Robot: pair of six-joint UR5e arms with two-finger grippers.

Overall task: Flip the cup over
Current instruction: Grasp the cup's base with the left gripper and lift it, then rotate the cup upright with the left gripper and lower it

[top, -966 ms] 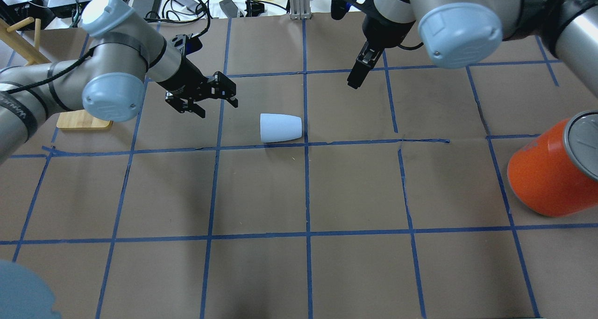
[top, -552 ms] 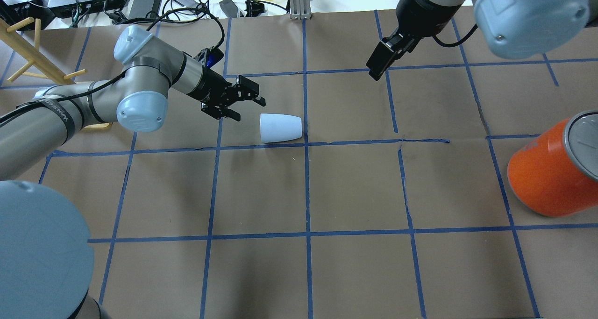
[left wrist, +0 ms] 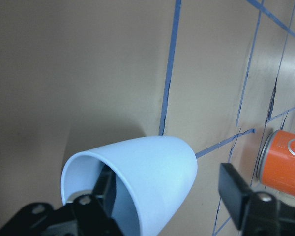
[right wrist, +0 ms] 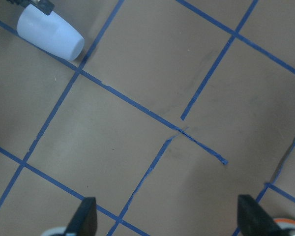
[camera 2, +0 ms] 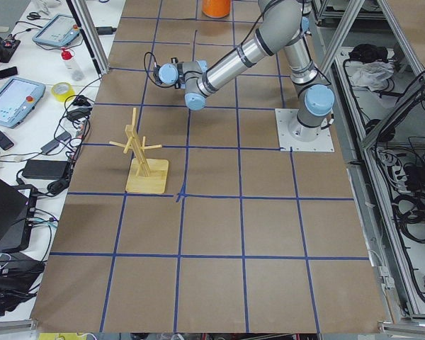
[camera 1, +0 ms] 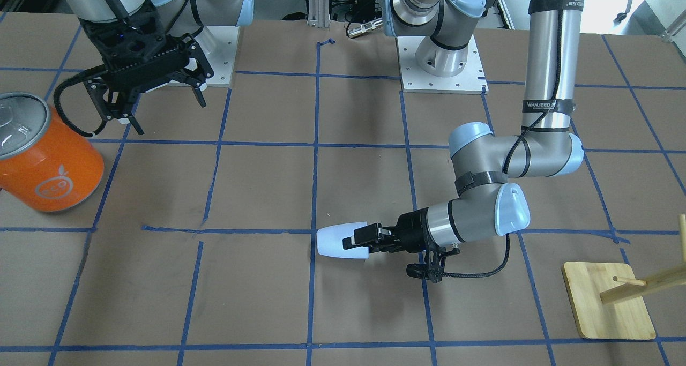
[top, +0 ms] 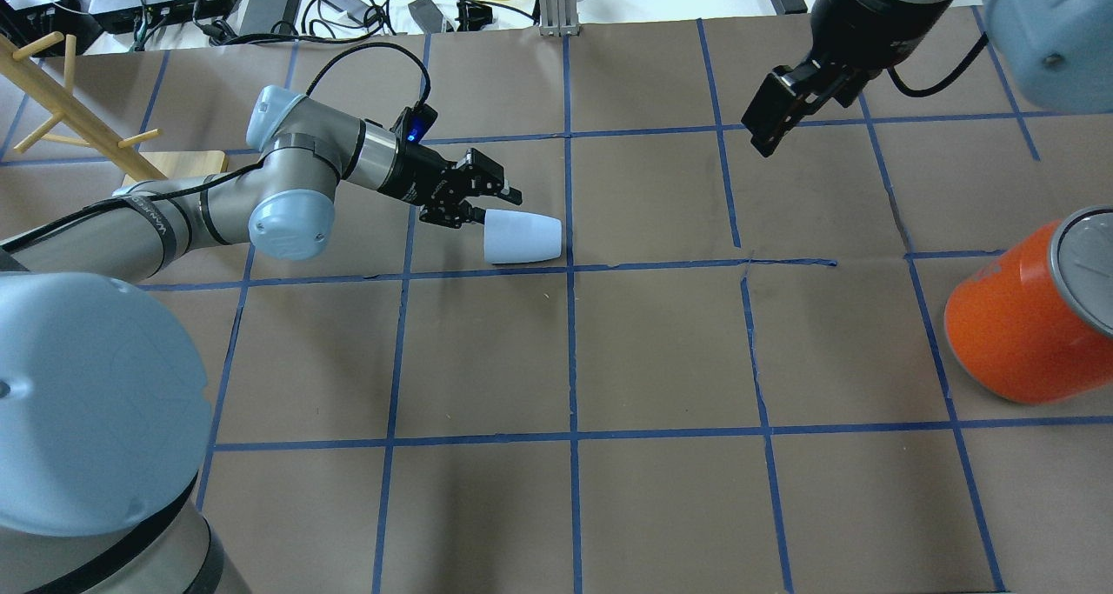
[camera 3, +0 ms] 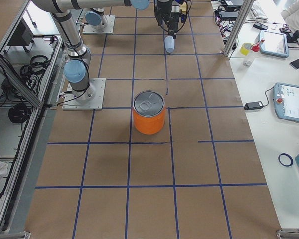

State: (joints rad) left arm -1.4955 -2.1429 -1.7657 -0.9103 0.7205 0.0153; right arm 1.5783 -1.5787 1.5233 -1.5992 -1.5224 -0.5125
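Cup lies on its side on the table, and the left gripper is right at its mouth, fingers spread across the rim (one inside, one outside, not pinching). Right gripper hangs wide open, well apart, near the orange can.

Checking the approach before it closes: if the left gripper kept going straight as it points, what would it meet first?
The cup, lying on its side, mouth toward the left gripper. One finger looks inside the mouth, the other outside, so the wall would probably slide deeper between them.
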